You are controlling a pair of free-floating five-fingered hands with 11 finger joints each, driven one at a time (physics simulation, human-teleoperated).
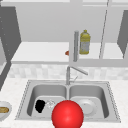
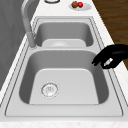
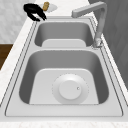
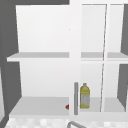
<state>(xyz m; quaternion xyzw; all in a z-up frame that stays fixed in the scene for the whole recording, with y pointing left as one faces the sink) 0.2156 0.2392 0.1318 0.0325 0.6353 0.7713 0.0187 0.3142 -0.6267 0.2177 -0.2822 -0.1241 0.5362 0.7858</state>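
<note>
My left hand (image 1: 40,105) hangs over the front part of the left basin (image 1: 47,93), beside the round drain (image 1: 50,103). In the left side view this hand (image 2: 111,58) sits above the basin's front rim, its fingers curled down toward the thumb with nothing in them. The right side view has the same hand (image 3: 35,11) at the far end of the sink. A large red ball (image 1: 67,114) covers the sink's front edge at the middle. A white plate (image 3: 70,88) lies flat in the right basin.
The faucet (image 1: 68,75) rises behind the divider, spout angled right. A bowl (image 1: 3,110) with something brown stands on the left counter. A plate with fruit (image 2: 80,6) rests on the right counter. The open wall cabinet holds a yellow bottle (image 4: 84,96).
</note>
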